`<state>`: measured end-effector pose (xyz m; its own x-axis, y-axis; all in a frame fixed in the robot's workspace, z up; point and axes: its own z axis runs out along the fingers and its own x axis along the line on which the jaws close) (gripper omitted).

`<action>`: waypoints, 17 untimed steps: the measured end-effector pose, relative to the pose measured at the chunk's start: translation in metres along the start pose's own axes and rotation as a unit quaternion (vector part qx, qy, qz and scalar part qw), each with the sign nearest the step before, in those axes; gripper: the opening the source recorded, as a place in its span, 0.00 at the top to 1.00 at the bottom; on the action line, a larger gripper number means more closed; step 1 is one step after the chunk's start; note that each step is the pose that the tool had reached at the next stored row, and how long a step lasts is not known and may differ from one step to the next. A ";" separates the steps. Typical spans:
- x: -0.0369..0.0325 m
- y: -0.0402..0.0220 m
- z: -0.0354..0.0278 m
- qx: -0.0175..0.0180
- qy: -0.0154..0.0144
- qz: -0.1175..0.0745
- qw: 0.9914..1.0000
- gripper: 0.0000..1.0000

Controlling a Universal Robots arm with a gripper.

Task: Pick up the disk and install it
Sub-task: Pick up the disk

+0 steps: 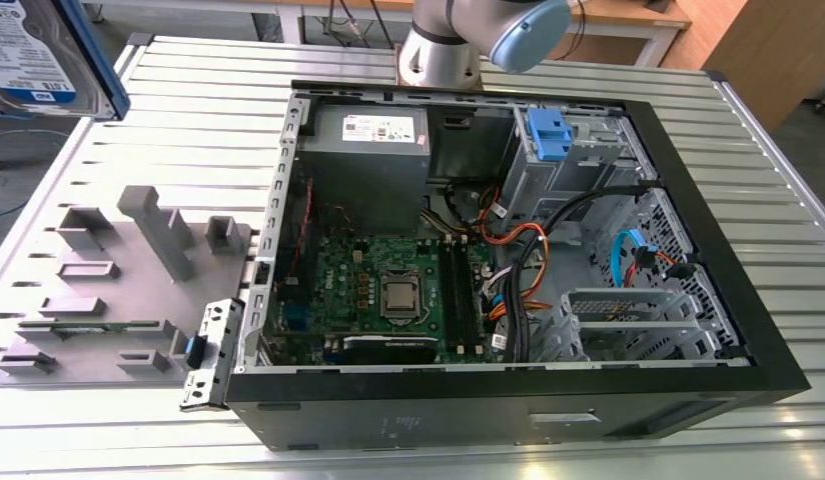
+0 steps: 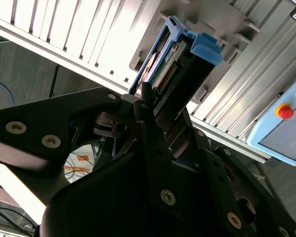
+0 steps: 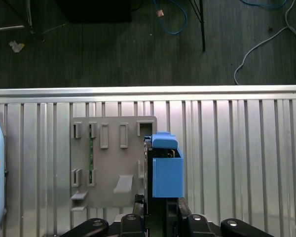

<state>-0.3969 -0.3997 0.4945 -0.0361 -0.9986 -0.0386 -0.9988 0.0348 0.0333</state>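
One disk (image 3: 166, 172) — one computer case (image 1: 519, 402)

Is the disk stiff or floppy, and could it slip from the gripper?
Likely stiff: the disk juts straight from the gripper without sagging. Its smooth blue plastic frame may slip. Its exposed connector looks fragile.

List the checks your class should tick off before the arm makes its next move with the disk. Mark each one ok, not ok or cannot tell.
1. Grip: ok. The claw is shut on the disk.
2. Height above the grey fixture plate: ok. In the exterior view the disk hangs well above it.
3. Access to the computer case: ok. Its side is open and the motherboard is exposed.
4. Free slot in the drive cage: cannot tell.
5. Room around the cables: not ok. Black ones loop right beside the cage.
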 end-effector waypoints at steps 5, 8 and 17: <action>-0.0003 -0.0072 -0.0002 0.000 0.000 0.000 1.000 0.65; -0.0004 -0.0114 -0.0003 0.000 0.000 0.000 1.000 0.65; -0.0009 -0.0232 -0.0008 0.000 0.000 0.000 1.000 0.65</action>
<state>-0.3736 -0.3996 0.4945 -0.0361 -0.9986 -0.0389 -0.9988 0.0348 0.0334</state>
